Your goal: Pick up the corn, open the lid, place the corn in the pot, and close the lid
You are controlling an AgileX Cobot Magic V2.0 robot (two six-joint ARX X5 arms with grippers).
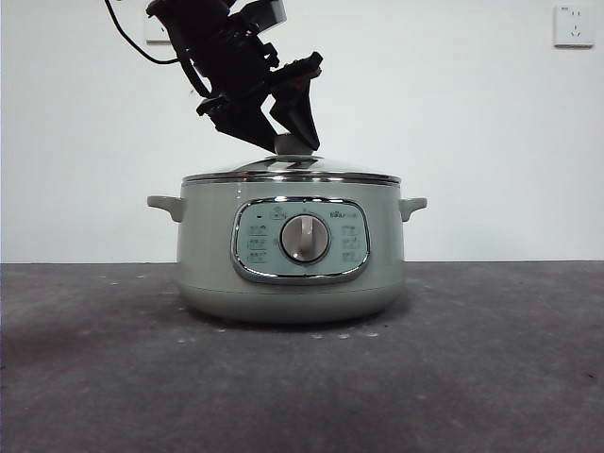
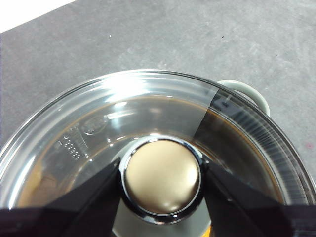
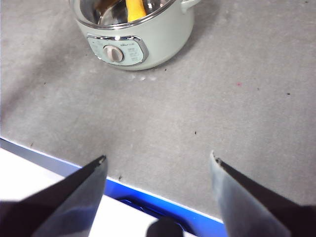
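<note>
Left pincer [image 2: 160,178] is over the pot [image 1: 291,247], jaws one on each side of the lid [image 2: 148,113] knob [image 2: 162,180] and touching its chrome collar, so clamped on the knob; in the front view the same pincer [image 1: 288,137] comes in from top left, dark and tilted, tips down at the knob [image 1: 293,144]; lid [image 1: 292,172] sits flat on the pot rim, chrome edge level all round, closed; pot stands upright mid-counter [image 1: 491,377], dial [image 1: 305,238] and control panel facing the front camera, both side handles visible.

Corn [image 3: 135,8] is inside the pot [image 3: 133,34]; right wrist view shows a yellow-orange piece through the glass, only part of it in frame; left wrist view shows just a sliver of orange at the picture edge beside the knob, rest blurred by reflections.

Right pincer [image 3: 158,160] hangs well apart from the pot, above the counter's near edge, jaws wide apart, gripping nothing; blue edge strip [image 3: 148,195] runs under it; wall socket [image 1: 574,25] on the white wall behind, top right.
</note>
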